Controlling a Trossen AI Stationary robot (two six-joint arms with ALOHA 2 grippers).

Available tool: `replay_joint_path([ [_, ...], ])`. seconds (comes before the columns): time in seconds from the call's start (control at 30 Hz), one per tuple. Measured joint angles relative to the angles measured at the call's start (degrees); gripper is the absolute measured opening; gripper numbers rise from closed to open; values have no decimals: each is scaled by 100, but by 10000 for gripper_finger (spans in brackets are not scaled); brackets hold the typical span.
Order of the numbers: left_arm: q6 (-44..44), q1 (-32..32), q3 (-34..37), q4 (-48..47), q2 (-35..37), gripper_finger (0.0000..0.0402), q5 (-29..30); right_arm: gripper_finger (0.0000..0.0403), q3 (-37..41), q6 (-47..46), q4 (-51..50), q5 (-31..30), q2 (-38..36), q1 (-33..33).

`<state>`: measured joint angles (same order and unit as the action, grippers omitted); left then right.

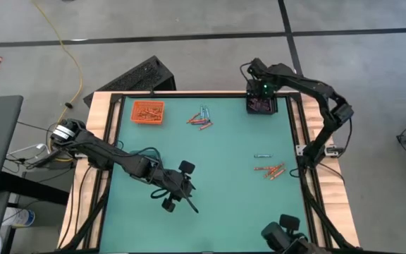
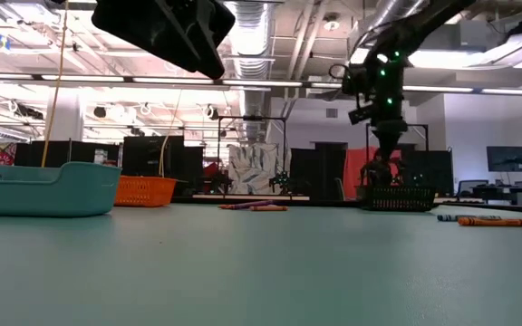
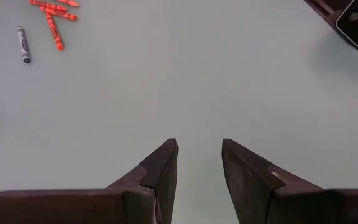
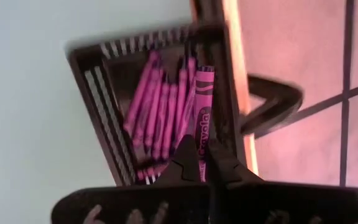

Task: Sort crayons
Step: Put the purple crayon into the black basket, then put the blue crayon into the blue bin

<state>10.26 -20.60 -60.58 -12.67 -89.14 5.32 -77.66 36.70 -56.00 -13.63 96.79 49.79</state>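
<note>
Left gripper (image 1: 187,200), lower centre of high view: fingers parted, empty above bare green table (image 1: 224,212), presumably between picks. Loose orange-red and blue-grey crayons (image 1: 270,170) lie centre-right, another cluster (image 1: 201,120) upper centre. Right gripper (image 4: 202,163), upper right, is shut on a purple crayon (image 4: 202,115) over the black slatted tray (image 4: 98,87), likely for release. The right wrist view best shows the purple crayons in that tray.

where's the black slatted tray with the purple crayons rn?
In the high view, the black slatted tray sits at the table's far right corner, directly under the right gripper, which holds a purple crayon over it.
</note>
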Motion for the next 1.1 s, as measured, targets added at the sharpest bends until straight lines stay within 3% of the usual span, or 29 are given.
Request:
replay_joint_path([
  [0.37,79,13,0,128,0,117,288,15,742,242,497,-18,2,176],
  [0.7,-215,15,0,203,0,117,290,110,834,66,727,-44,-5,71],
  [0.83,-255,15,0,197,0,117,294,150,834,-169,687,-444,-117,-27],
  [1.1,-260,13,0,155,0,117,403,166,834,-513,586,-551,-799,-378],
])
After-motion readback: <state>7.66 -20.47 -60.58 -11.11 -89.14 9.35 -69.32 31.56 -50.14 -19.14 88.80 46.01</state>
